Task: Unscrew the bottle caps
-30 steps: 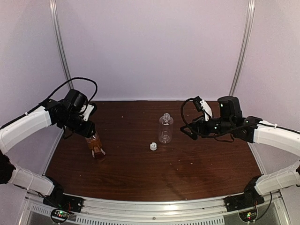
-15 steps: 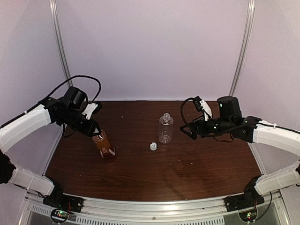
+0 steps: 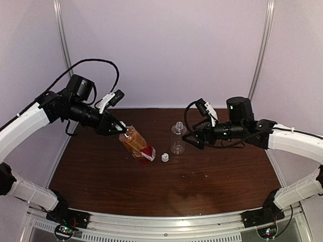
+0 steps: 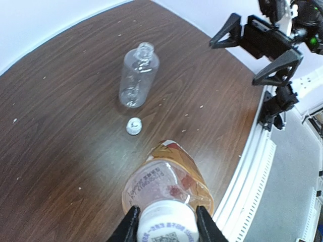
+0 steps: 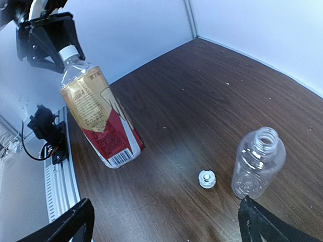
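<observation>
Left of the open-necked clear bottle (image 3: 177, 138), my left gripper (image 3: 122, 132) clamps the ribbed white cap (image 4: 166, 223) of the tilted amber bottle (image 3: 138, 146). Its base is perhaps off the wood. My right gripper (image 3: 193, 140) gapes wide, empty.

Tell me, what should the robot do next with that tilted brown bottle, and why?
Probably bring the open right tool across to grip the body of the amber-brown plastic bottle with the red label. The left tool is shut on its white screw cap, holding it tilted, with nothing steadying the body. The clear plastic bottle already stands open, its white cap loose beside it.
</observation>
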`<state>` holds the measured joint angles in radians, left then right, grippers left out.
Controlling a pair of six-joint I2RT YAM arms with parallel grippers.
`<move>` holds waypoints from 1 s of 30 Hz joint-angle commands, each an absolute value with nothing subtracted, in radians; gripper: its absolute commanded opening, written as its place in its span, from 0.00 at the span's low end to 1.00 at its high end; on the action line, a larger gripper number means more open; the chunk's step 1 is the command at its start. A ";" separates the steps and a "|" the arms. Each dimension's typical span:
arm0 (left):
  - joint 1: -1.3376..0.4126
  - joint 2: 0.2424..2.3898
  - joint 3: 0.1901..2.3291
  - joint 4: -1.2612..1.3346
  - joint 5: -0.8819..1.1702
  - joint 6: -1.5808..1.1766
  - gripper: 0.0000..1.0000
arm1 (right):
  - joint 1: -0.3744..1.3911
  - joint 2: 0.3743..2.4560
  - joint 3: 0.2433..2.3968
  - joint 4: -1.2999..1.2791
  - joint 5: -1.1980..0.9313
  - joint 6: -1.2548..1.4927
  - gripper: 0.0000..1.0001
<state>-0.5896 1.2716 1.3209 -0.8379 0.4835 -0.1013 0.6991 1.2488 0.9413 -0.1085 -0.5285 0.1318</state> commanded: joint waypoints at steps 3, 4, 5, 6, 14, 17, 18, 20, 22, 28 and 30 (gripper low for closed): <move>-0.633 1.341 1.426 -0.752 0.682 -0.108 0.08 | 0.813 1.291 1.026 -0.109 -0.594 0.016 1.00; -0.641 1.354 1.444 -0.742 0.687 -0.121 0.08 | 0.828 1.297 1.035 -0.110 -0.595 0.014 1.00; -0.650 1.366 1.457 -0.733 0.689 -0.132 0.08 | 0.840 1.300 1.041 -0.107 -0.596 -0.010 1.00; -0.656 1.377 1.468 -0.720 0.691 -0.147 0.08 | 0.850 1.303 1.046 -0.102 -0.597 -0.021 1.00; -0.693 1.417 1.479 -0.579 0.707 -0.284 0.02 | 0.895 1.327 1.082 -0.095 -0.523 -0.041 1.00; -0.714 1.416 1.469 -0.540 0.711 -0.309 0.01 | 0.902 1.338 1.097 -0.111 -0.458 -0.053 1.00; -0.723 1.416 1.468 -0.537 0.701 -0.310 0.01 | 0.903 1.341 1.101 -0.115 -0.446 -0.060 1.00; -0.736 1.416 1.467 -0.532 0.687 -0.313 0.01 | 0.904 1.347 1.109 -0.117 -0.439 -0.068 1.00; -0.745 1.414 1.459 -0.513 0.684 -0.324 0.00 | 0.907 1.352 1.115 -0.118 -0.442 -0.073 1.00; -0.770 1.417 1.460 -0.511 0.649 -0.324 0.00 | 0.917 1.371 1.134 -0.133 -0.433 -0.095 0.92; -0.773 1.417 1.462 -0.512 0.644 -0.320 0.00 | 0.919 1.378 1.143 -0.149 -0.427 -0.106 0.89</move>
<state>-0.7616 1.4197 1.4551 -0.5709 0.6590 -0.3134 0.9092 1.3632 1.1004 -0.1261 -0.4641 -0.0807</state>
